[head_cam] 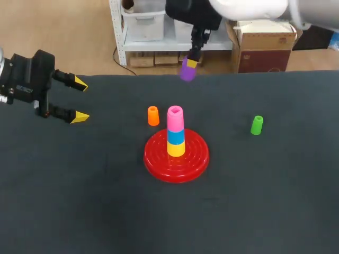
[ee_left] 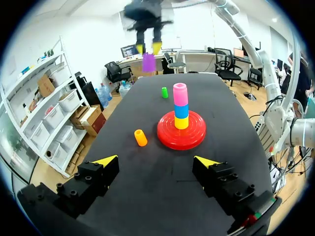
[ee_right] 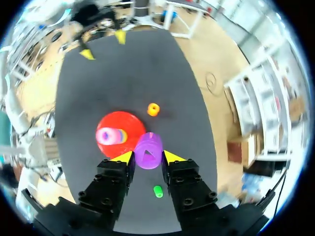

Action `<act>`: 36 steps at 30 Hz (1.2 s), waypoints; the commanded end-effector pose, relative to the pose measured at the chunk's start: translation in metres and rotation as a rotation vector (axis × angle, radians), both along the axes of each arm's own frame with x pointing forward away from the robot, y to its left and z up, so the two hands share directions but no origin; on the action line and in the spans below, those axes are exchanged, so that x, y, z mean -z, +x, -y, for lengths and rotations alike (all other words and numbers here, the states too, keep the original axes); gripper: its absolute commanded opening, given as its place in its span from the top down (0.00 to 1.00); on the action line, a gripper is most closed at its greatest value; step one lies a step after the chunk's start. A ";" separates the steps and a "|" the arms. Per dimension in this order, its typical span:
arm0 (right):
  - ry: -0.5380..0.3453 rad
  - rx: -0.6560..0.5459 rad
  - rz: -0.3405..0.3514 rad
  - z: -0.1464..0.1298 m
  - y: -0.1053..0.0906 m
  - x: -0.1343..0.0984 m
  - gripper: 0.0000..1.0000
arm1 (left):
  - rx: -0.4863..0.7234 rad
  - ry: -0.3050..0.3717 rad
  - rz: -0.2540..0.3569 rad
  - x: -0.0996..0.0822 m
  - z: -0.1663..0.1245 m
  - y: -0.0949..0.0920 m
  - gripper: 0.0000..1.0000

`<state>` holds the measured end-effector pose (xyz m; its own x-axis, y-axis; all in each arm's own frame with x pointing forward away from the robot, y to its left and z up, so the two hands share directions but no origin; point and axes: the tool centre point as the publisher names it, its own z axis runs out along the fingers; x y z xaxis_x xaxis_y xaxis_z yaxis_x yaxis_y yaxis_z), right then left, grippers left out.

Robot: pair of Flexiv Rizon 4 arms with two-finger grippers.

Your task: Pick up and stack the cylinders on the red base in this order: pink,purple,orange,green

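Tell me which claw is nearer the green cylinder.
Right. The right claw, holding the purple cylinder, hangs in the air near the green cylinder. The left claw is far off, beyond the red base.

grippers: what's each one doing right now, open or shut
Left gripper: open, empty.
Right gripper: shut on the purple cylinder.

bright, even light — soft shadows, warped edges
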<state>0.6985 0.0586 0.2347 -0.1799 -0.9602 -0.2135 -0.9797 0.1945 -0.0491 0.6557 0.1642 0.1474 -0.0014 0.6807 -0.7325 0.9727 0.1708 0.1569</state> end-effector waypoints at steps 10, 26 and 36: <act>-0.060 -0.235 -0.012 -0.005 -0.085 -0.003 1.00 | 0.001 0.001 0.001 0.001 0.000 0.000 0.00; -0.095 -0.210 -0.020 -0.016 -0.086 0.004 1.00 | 0.001 0.001 0.001 0.001 0.000 0.000 0.00; -0.050 -0.150 -0.036 -0.013 -0.073 0.000 1.00 | 0.001 0.001 0.001 0.001 0.000 0.000 0.00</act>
<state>0.6241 0.0714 0.2350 -0.0395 -0.9861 -0.1616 -0.9988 0.0438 -0.0231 0.6557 0.1642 0.1474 -0.0014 0.6807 -0.7325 0.9727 0.1708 0.1569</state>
